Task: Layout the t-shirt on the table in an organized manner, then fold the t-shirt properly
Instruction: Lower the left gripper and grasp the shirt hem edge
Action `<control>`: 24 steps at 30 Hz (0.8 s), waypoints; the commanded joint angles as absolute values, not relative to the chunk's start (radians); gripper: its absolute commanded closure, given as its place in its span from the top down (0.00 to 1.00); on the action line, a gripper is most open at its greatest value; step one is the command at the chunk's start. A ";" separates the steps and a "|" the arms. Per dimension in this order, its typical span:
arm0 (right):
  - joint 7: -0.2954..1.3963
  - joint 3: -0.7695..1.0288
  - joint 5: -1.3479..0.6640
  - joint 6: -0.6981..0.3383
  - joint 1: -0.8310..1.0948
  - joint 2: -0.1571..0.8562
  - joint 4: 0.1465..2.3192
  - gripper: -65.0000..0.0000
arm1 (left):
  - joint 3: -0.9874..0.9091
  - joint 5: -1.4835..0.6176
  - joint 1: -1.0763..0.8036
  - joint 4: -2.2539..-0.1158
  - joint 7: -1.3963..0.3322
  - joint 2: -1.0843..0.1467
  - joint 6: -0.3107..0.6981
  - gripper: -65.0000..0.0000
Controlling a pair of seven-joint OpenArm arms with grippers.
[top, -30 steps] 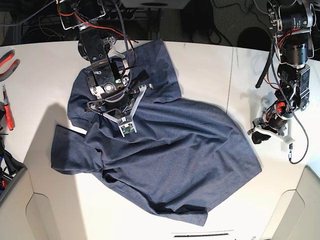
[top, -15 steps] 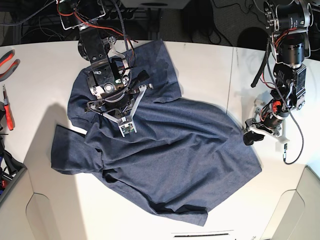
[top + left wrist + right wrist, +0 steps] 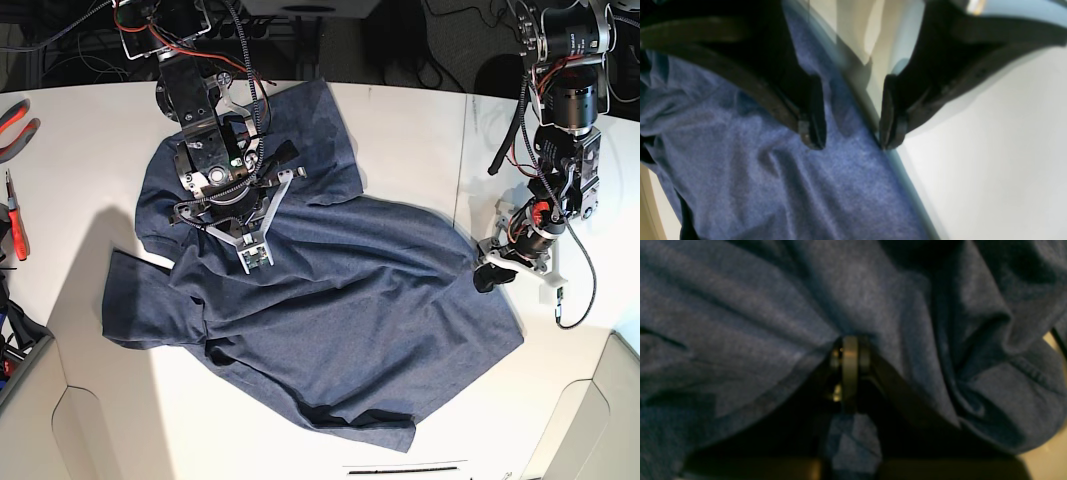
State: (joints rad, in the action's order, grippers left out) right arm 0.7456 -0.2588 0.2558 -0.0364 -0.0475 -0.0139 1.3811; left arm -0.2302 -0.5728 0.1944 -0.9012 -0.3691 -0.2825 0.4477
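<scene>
One t-shirt (image 3: pixel 330 310) lies rumpled across the table (image 3: pixel 420 130); the right gripper (image 3: pixel 256 258), jaws pressed together, pinches its cloth near the collar end; the left gripper (image 3: pixel 487 272) hangs partly open over its side edge.

left gripper (image 3: pixel 850 133) partly open, low — right gripper (image 3: pixel 850 350) pressed closed

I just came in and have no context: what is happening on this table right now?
A two-armed robot is working on a navy t-shirt that lies rumpled, not yet flat, on the white table. The right gripper is shut on a pinch of the fabric near the upper part of the shirt. The left gripper is open, straddling the shirt's side edge, with nothing gripped yet.
</scene>
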 commanded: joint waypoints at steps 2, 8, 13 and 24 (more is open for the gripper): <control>0.782 -0.255 0.262 -0.030 -0.052 -0.012 1.384 0.00 | -0.234 -0.581 0.216 -0.916 -0.348 -0.297 0.406 0.46; 0.782 -0.255 0.262 -0.030 -0.052 -0.012 1.384 0.00 | -0.234 -0.561 0.216 -0.916 -0.348 -0.296 0.400 0.46; 0.782 -0.255 0.262 -0.030 -0.052 -0.012 1.384 0.00 | -0.208 -0.561 0.216 -0.916 -0.348 -0.297 0.400 0.46; 0.782 -0.255 0.262 -0.030 -0.052 -0.012 1.384 0.00 | -0.142 -0.511 0.216 -0.916 -0.301 -0.297 0.369 0.29</control>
